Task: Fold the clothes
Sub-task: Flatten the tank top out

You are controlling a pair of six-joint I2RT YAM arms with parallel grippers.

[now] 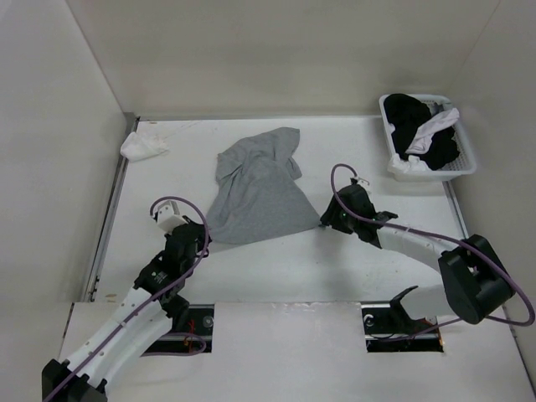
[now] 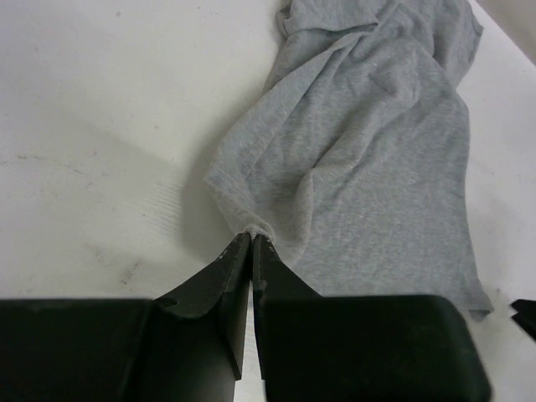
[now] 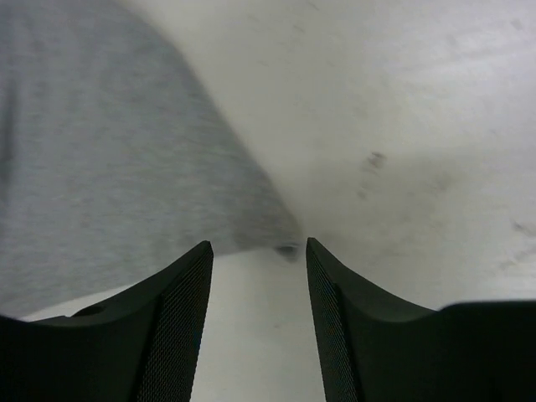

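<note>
- L arm, near left: left hand [image 2: 253, 241] closed, pinching the near-left hem corner of the tank top [image 1: 255, 191]. A small nub of fabric is bunched at the tips.
- R arm, near right: right hand [image 3: 260, 251] open, holding nothing. The near-right hem corner lies just ahead of the gap btwn the tips, flat on the tabletop [image 1: 276, 272].
- Tank top, light grey, centre of tabletop btwn both arms. Near hem is spread wide from hand to hand. Body narrows going far, and the far end is rumpled and twisted, w/ straps not laid out.
- Basket [image 1: 466, 170], far right: black and white garments [image 1: 423, 127] heaped inside, well apart from the tank top.
- Small white cloth [image 1: 142, 149], far left corner, well apart.
- Step, est.: spreading/flattening. No fold made yet, so the task is at an early stage.
- Next move, est.: needs a grip on the right side again, or on the bunched far end. The far part must be pulled smooth and square before any fold. L pinch is small, so it could slip under a hard tug.
</note>
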